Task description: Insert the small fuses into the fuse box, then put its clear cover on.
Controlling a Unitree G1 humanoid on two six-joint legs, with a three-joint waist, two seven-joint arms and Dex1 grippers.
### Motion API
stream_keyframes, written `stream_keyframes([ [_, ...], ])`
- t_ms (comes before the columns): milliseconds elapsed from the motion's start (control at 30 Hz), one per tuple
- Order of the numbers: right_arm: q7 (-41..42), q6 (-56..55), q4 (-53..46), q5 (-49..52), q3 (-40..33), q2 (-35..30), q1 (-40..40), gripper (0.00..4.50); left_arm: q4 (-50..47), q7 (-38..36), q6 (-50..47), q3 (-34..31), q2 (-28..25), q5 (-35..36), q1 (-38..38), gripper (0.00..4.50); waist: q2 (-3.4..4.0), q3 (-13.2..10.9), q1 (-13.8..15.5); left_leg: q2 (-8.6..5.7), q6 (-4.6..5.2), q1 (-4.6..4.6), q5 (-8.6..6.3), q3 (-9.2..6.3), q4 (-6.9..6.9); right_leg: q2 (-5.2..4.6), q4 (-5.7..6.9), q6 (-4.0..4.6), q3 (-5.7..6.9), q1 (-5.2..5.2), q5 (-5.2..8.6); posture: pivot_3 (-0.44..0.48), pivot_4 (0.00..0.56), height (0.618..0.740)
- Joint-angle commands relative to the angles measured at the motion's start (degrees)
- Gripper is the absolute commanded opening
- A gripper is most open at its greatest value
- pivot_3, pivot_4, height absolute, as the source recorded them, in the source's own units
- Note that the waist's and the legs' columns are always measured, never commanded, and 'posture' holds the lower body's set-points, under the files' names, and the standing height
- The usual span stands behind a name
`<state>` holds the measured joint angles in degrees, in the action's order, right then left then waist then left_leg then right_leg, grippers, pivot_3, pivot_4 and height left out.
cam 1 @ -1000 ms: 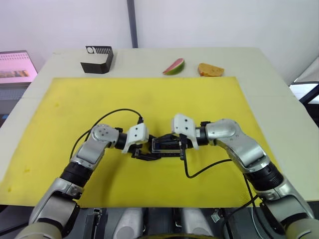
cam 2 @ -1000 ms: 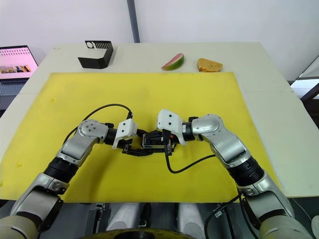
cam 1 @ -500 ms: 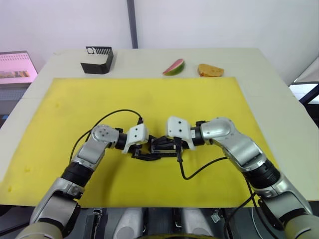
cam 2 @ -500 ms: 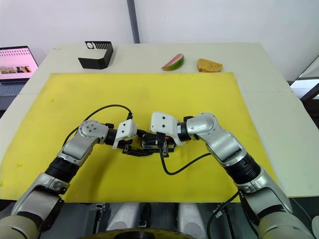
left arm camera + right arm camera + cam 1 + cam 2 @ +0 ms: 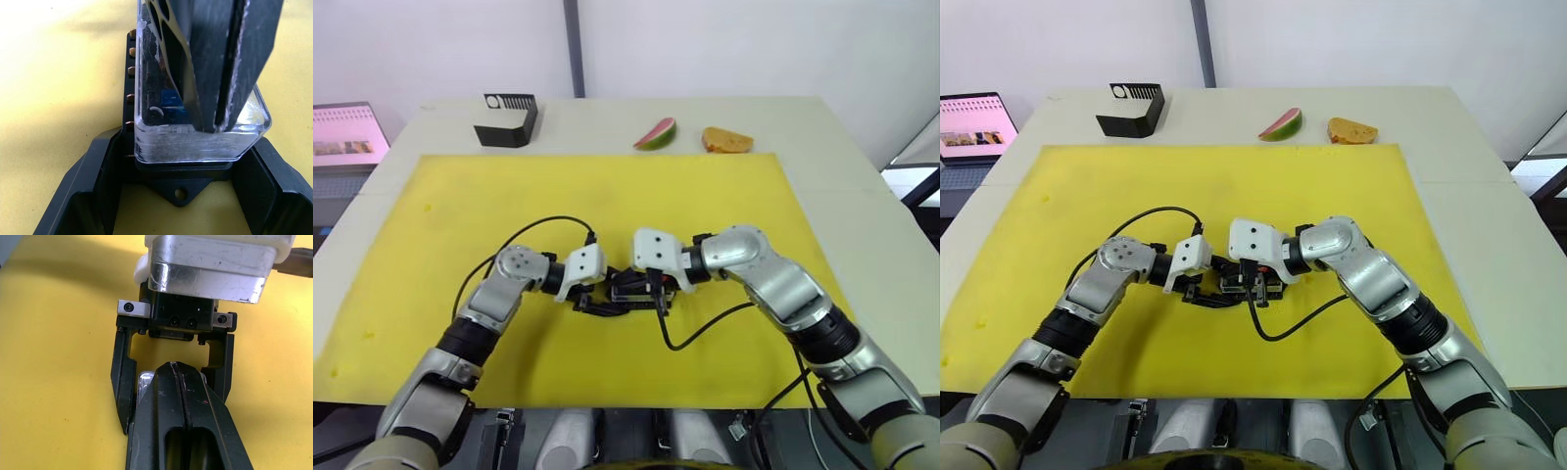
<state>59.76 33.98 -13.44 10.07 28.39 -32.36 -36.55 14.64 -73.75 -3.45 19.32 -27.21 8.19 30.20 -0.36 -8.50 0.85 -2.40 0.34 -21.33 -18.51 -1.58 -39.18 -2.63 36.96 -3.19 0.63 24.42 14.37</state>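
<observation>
Brightness: head views bright and even, lit from overhead; the yellow mat [image 5: 607,196] is strongly saturated.
Shadows: soft and short, pooled beneath both arms near the mat's centre; a thin one under the black cable [image 5: 700,333] at 5 o'clock.
Glare: the clear cover [image 5: 195,132] shows white highlights along its near edge; pale washout toward 11 o'clock in the left wrist view.
Focus: the right gripper's fingers [image 5: 181,431] are soft in the foreground.
Distortion: slight bowing of the surface [image 5: 862,196] edges.
</observation>
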Motion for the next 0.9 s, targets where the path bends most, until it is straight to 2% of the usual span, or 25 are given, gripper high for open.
stream_keyframes([
  [33, -0.85, 2.96, 5.34, -5.70, 4.77, -3.33, 4.18, 0.03, 0.00, 0.51, 0.20, -0.18, 1.00, -0.41, 2.23, 2.58, -0.01, 0.07, 0.06, -0.01, 0.01, 0.00, 0.00, 0.00, 0.00, -0.01, 0.00, 0.00, 0.00, -0.01, 0.00, 0.000, 0.150, 0.740],
  [100, -0.99, 1.80, 3.78, -4.09, 1.97, -3.99, 5.32, 0.03, 0.73, 0.40, 0.60, -0.25, 1.21, -0.59, 2.50, 2.58, -0.02, 0.10, 0.19, -0.03, 0.02, 0.02, -0.01, -0.01, 0.00, -0.03, -0.02, 0.00, 0.00, -0.04, 0.00, 0.000, 0.150, 0.740],
  [200, 1.20, 1.26, -2.57, 3.71, -5.68, -4.21, 7.90, 0.03, 1.65, 0.09, 1.04, -0.57, 1.23, -0.68, 2.85, 2.58, -0.02, 0.09, 1.04, -0.05, 0.05, 0.01, -0.03, -0.02, -0.01, -0.04, -0.06, 0.00, 0.00, -0.08, 0.00, 0.000, 0.150, 0.740],
  [467, -0.21, 1.85, -6.15, 11.41, -13.20, -0.66, 9.08, 0.03, 2.83, -0.15, 1.78, -0.70, 1.37, -0.81, 2.90, 2.58, -0.02, 0.05, 1.22, -0.04, 0.09, -0.08, -0.05, -0.02, -0.02, -0.04, -0.06, 0.00, 0.00, 0.03, 0.00, 0.000, 0.150, 0.740],
  [700, -1.62, 2.58, -4.86, 10.31, -10.76, 1.22, 6.84, 0.03, 3.01, -0.34, 1.63, -0.43, 1.70, -0.80, 2.96, 2.58, -0.02, 0.04, 1.27, -0.04, 0.09, -0.12, -0.05, -0.02, -0.02, -0.04, -0.07, 0.00, 0.00, 0.07, 0.00, 0.000, 0.150, 0.740],
  [900, -3.15, 6.32, 3.50, -4.15, 3.37, -6.08, 5.81, 0.03, 2.91, -0.60, 1.34, -0.33, 1.61, -0.83, 3.05, 2.58, -0.01, 0.09, 1.16, -0.04, 0.09, -0.04, -0.05, -0.01, -0.02, -0.05, -0.07, 0.00, 0.00, 0.03, 0.01, 0.000, 0.150, 0.740],
])
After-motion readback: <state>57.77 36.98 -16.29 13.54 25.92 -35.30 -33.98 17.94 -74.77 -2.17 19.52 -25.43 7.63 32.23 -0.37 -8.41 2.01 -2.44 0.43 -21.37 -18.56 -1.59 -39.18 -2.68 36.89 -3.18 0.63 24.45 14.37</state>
